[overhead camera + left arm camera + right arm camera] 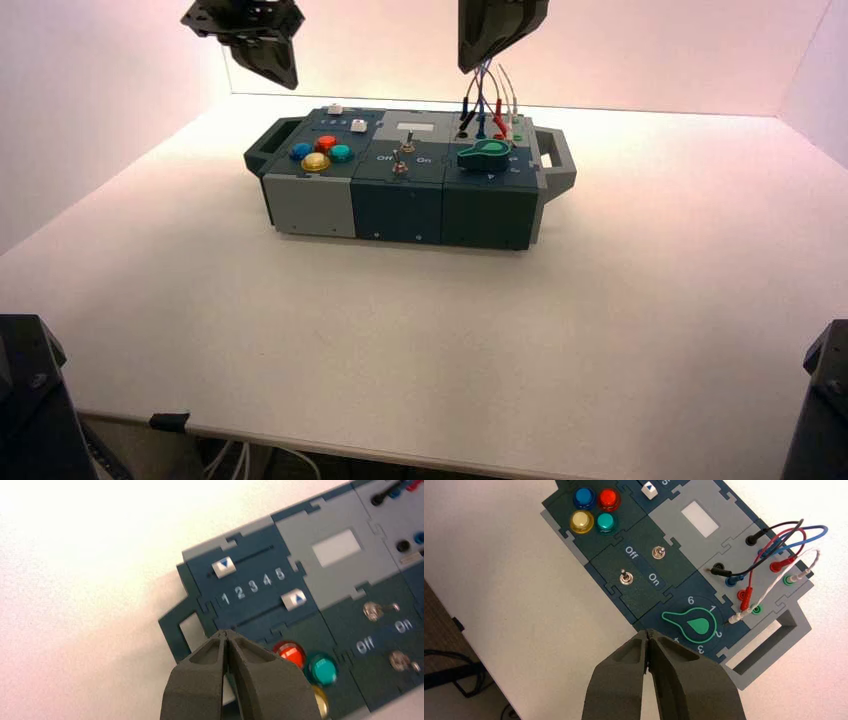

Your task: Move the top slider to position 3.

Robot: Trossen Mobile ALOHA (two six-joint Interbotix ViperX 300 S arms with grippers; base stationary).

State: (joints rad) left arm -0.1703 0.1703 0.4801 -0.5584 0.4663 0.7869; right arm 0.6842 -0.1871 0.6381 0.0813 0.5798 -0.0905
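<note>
Left gripper [227, 632], fingers closed and empty, moved, still short of top slider [223, 566]: apparently light, stiff; nudge its side.

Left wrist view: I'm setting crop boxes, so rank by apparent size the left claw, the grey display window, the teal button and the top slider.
1. left claw, largest, though nearest the camera
2. grey display window
3. teal button
4. top slider, smallest

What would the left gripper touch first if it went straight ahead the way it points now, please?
Probably the box's dark slider panel: the shut left gripper points near the lower slider's track, short of the top slider. Depth is unclear.
</note>
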